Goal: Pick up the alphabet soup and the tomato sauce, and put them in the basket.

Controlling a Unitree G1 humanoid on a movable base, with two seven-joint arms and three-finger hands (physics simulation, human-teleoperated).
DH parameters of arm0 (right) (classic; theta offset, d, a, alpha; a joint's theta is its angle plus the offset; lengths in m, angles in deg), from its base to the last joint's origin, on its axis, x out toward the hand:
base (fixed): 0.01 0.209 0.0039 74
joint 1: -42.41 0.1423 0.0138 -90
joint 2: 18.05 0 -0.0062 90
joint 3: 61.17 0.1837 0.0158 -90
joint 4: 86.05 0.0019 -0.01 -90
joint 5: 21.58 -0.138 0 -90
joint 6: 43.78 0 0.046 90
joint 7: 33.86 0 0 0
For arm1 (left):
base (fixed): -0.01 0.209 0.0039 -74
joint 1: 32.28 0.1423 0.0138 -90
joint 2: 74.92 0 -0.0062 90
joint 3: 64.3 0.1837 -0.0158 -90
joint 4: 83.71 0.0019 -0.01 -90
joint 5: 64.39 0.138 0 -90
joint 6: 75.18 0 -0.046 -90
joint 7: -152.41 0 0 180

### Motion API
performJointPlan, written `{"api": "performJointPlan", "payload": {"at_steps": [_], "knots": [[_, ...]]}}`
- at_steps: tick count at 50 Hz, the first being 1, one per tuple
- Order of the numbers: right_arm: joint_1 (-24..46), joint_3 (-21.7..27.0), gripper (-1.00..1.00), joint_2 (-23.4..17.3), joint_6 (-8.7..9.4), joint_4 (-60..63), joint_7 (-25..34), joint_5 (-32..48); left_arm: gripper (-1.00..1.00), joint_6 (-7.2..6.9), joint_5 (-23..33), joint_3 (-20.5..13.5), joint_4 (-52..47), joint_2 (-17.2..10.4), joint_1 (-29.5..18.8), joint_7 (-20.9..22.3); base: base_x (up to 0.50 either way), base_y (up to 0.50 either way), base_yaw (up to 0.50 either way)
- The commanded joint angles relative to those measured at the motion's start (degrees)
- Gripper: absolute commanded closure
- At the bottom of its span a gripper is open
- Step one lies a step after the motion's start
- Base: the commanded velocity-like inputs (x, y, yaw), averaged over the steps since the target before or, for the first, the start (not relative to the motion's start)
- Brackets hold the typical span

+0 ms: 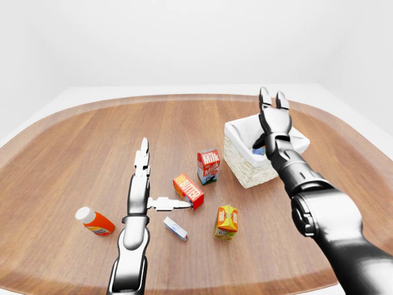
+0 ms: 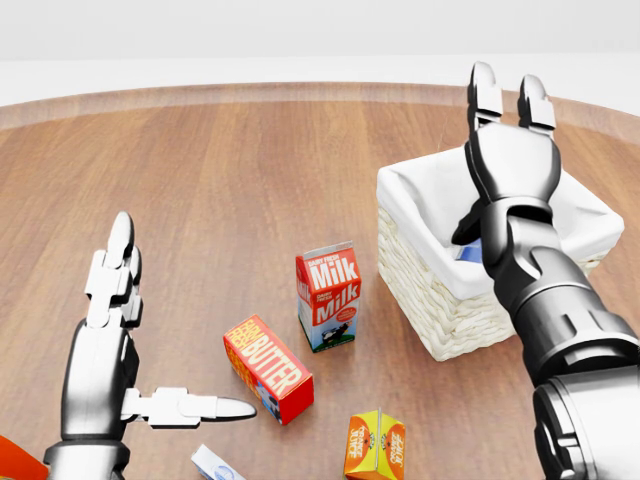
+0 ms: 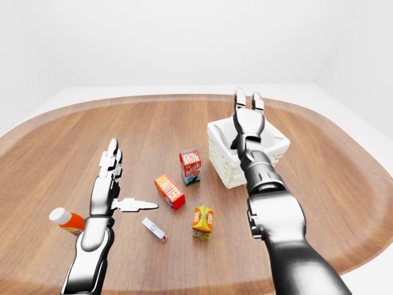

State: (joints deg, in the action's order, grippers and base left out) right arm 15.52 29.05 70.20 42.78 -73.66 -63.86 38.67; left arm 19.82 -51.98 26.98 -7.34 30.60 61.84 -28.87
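Note:
The white-lined wicker basket (image 2: 432,305) stands right of centre in the head view. My right hand (image 2: 508,100) is over it, open, fingers stretched straight up and holding nothing. Beneath its wrist a small blue-labelled item (image 2: 466,252) lies inside the basket, mostly hidden by my forearm; I cannot tell what it is. No soup can or tomato sauce can shows on the table. My left hand (image 2: 165,340) hovers low at the left, open, fingers pointing up and thumb out to the right, empty.
A milk carton (image 2: 328,296) stands left of the basket. A red butter box (image 2: 268,368) and an orange juice carton (image 2: 375,445) lie below it. An orange bottle (image 1: 95,222) and a small white-blue box (image 1: 175,228) lie near my left arm.

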Motion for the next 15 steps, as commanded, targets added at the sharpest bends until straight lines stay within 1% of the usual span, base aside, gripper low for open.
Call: {"api": "performJointPlan", "payload": {"at_steps": [1,15], "knots": [[2.4,0.2,-1.00,-1.0,0.08,0.5,0.0,-0.4,-1.00,0.00,0.2,0.0,0.0,0.0,-0.1,-0.2,0.00,0.00,0.00],[6.0,0.4,-1.00,-2.8,0.22,1.2,0.0,-1.1,-1.00,0.00,0.1,-0.1,0.0,0.0,-0.1,-0.1,0.00,0.00,0.00]]}}
